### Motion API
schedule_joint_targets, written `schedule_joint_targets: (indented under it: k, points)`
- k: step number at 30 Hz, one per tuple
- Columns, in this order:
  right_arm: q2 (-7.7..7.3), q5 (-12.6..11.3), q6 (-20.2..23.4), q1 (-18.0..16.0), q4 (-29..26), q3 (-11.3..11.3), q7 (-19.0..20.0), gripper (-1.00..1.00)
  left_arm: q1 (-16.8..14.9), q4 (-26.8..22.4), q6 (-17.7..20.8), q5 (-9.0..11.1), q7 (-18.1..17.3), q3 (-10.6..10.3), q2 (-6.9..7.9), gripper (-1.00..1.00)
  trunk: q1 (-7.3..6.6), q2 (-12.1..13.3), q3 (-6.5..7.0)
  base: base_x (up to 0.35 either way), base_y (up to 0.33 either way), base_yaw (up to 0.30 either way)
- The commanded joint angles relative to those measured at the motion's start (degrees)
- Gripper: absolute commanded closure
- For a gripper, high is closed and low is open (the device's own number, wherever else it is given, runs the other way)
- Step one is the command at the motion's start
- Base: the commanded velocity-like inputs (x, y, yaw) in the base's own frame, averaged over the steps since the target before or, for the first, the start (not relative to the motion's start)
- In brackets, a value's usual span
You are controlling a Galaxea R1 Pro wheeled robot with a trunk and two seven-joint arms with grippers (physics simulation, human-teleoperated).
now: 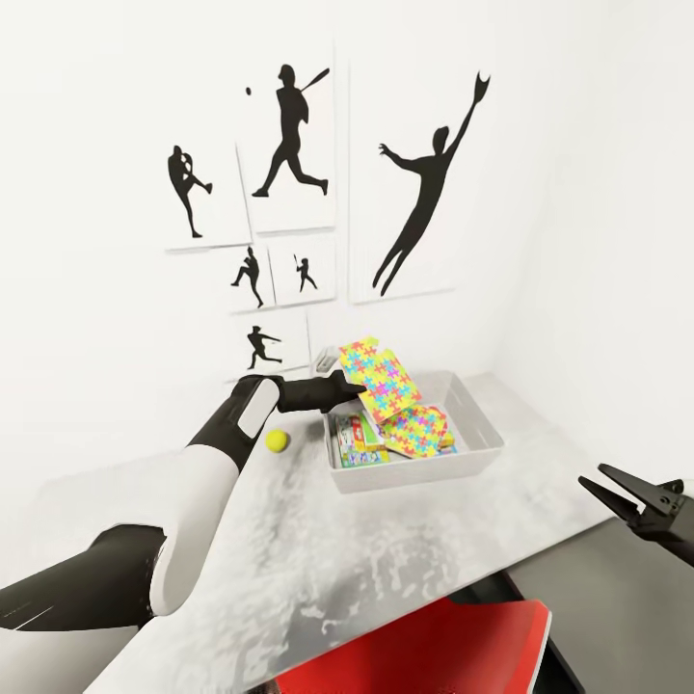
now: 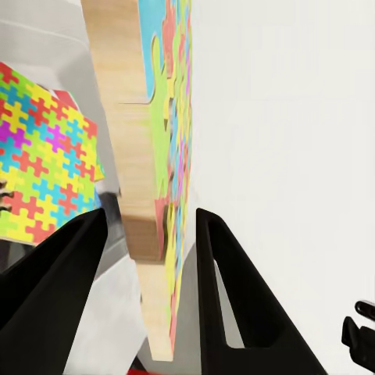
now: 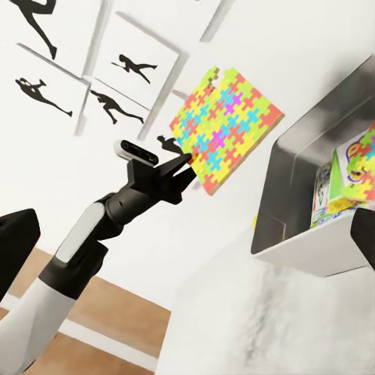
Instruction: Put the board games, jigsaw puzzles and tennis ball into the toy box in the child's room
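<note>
1. Two jigsaw puzzles show: one (image 1: 381, 379) is clamped at its edge between the jaws of our left gripper (image 1: 349, 384), held tilted above the back-left corner of the toy box (image 1: 479, 461); the other (image 1: 419, 428) lies slanted inside the box.
2. We see a white-green board game (image 1: 358, 440) also in the box, beside that second puzzle.
3. We find the tennis ball (image 1: 277, 440) on the pale speckled table (image 1: 318, 559), just left of the box.
4. Our right gripper (image 1: 620, 495) hangs off the table's right edge, jaws apart, holding nothing.
</note>
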Motion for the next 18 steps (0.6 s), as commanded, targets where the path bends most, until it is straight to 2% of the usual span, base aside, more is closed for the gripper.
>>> schedule_joint_targets:
  k: [1,14,18]
  points:
    - [-0.01,0.2,0.2,-0.1,0.0,0.0,0.3,-1.0,-0.1,0.0,0.4,0.1,-0.1,0.1,-0.01,1.0,0.03,-0.1,-0.21,0.0,0.0,0.0]
    - [-0.01,0.2,0.2,-0.1,0.1,0.0,0.2,-1.0,-0.1,0.0,0.9,0.7,1.0,0.2,-0.01,1.0,0.03,-0.1,-1.44,0.0,0.0,0.0]
    - [0.03,0.2,0.2,-0.1,0.1,0.0,0.2,-1.0,-0.1,0.0,1.1,2.9,1.3,0.2,-0.01,1.0,0.03,-0.1,-1.82,0.0,0.0,0.0]
